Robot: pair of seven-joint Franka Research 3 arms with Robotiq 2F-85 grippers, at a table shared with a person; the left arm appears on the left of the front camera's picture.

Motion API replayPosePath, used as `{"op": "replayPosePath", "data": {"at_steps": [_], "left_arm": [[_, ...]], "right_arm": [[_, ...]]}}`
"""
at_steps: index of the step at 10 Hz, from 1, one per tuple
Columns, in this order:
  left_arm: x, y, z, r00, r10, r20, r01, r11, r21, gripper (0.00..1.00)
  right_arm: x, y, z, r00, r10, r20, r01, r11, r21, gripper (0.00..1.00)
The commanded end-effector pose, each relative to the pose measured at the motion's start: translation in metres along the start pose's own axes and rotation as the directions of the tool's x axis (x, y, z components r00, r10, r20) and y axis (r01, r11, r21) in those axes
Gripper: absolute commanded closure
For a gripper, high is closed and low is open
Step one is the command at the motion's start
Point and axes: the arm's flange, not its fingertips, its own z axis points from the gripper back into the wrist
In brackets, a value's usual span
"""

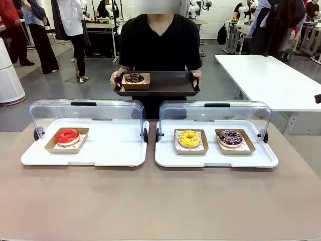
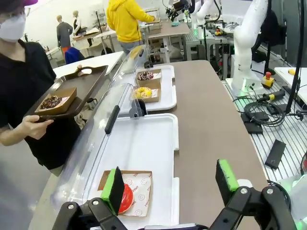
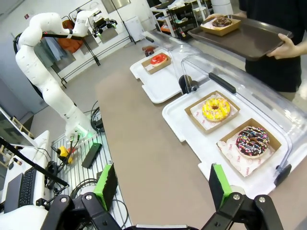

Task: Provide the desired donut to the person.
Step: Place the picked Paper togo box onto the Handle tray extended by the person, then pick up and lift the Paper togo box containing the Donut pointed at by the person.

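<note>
1. The table (image 1: 150, 206) takes up the lower half of the front view. Two white trays sit side by side on it, each with its clear lid (image 1: 88, 111) tipped up at the back.
2. The person (image 1: 159, 42), top centre, holds a dark tray (image 1: 168, 86). A chocolate donut (image 1: 134, 78) already sits at its left end, and the rest is bare, leaving room to set another down.
3. The left white tray (image 1: 113, 148) carries a red donut (image 1: 67, 135). The right white tray (image 1: 215, 159) carries a yellow donut (image 1: 189, 138) and a sprinkled donut (image 1: 230, 137).
4. The left gripper (image 2: 170, 181) has its jaws wide and empty. The red donut lies at the bottom left of its wrist view, partly behind one pad and off the middle of the gap.
5. The right gripper (image 3: 163, 181) is also spread and empty. The yellow and sprinkled donuts lie right of centre in its view, well beyond the jaws.
6. Which donut is wanted cannot be told yet. Once it is known, centre the gap over it, pinch the cardboard holder rather than the icing, and stay clear of the raised lid.
</note>
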Motion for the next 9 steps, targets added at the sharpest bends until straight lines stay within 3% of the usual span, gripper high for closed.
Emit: {"op": "replayPosePath", "data": {"at_steps": [1,9], "left_arm": [[-0.0053,0.0031,-0.0046,1.000,0.008,-0.006,-0.008,1.000,0.001,0.00],[-0.0053,0.0031,-0.0046,1.000,0.008,-0.006,-0.008,1.000,0.001,0.00]], "right_arm": [[0.0015,-0.0019,-0.0006,1.000,0.012,0.023,-0.012,1.000,0.009,0.00],[0.0015,-0.0019,-0.0006,1.000,0.012,0.023,-0.012,1.000,0.009,0.00]]}}
